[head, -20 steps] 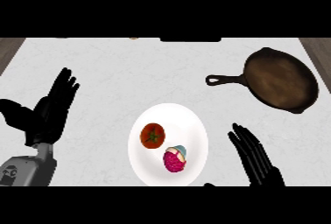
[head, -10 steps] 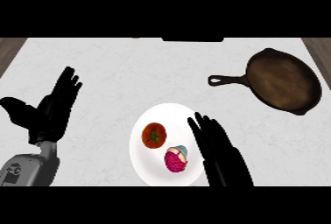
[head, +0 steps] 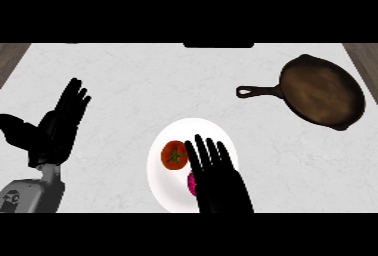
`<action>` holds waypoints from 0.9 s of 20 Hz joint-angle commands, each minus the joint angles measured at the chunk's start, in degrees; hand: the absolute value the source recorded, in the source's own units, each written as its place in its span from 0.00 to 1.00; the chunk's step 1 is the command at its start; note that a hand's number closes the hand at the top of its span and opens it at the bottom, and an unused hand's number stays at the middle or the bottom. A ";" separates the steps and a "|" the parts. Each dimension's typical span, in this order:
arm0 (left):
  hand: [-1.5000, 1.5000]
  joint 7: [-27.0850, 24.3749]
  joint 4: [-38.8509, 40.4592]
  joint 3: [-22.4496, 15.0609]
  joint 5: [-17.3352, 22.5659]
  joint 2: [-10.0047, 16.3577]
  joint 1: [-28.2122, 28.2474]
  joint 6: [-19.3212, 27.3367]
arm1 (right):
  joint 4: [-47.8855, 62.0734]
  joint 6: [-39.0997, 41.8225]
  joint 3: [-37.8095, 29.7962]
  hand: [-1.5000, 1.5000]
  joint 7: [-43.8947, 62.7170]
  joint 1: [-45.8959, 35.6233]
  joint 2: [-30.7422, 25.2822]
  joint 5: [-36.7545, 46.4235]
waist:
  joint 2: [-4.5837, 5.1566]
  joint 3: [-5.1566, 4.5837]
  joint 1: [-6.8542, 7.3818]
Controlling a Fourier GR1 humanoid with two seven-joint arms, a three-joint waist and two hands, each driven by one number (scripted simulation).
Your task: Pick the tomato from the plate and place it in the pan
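Note:
A red tomato (head: 174,155) with a green stem lies on the left part of a white plate (head: 166,192) at the counter's lower middle. My right hand (head: 218,180) is over the plate with straight fingers, open, its fingertips just right of the tomato; it covers most of a pink item (head: 191,183) on the plate. The dark cast-iron pan (head: 322,91) sits at the upper right, handle pointing left. At the left edge my left hand (head: 55,127) rests open, fingers up.
The counter is pale marble. A dark object (head: 218,45) lies along the far edge at top centre. Wooden strips show at the top corners.
My right hand has moved left from beside the plate to over it, ending with its fingers next to the tomato and hiding the pink item. The left hand has not moved.

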 commanded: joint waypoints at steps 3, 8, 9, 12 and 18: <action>0.50 2.24 -1.19 0.42 -1.41 -0.54 -0.86 0.62 | -0.80 6.07 6.48 0.00 12.88 -4.56 0.18 2.72 | -0.12 0.03 -0.26; 0.50 0.71 2.44 3.13 -0.36 -0.47 -2.41 -2.61 | 9.10 -3.24 8.58 0.00 15.08 -10.40 0.16 -0.18 | 0.01 0.03 -0.11; 0.50 2.47 -2.35 2.42 -0.82 0.03 0.10 -1.85 | 8.99 -4.14 11.70 0.00 20.82 -15.03 0.16 -4.00 | -0.05 0.03 0.45; 0.50 0.26 0.22 1.62 -2.21 -2.49 -1.18 -1.36 | 12.13 -5.81 10.40 0.00 21.92 -21.64 0.16 -10.26 | 0.03 0.02 0.46; 0.50 0.87 0.66 1.96 -2.06 -1.95 -0.81 -2.93 | 17.83 -7.39 9.44 0.00 25.01 -24.82 0.15 -13.34 | 0.07 0.00 0.59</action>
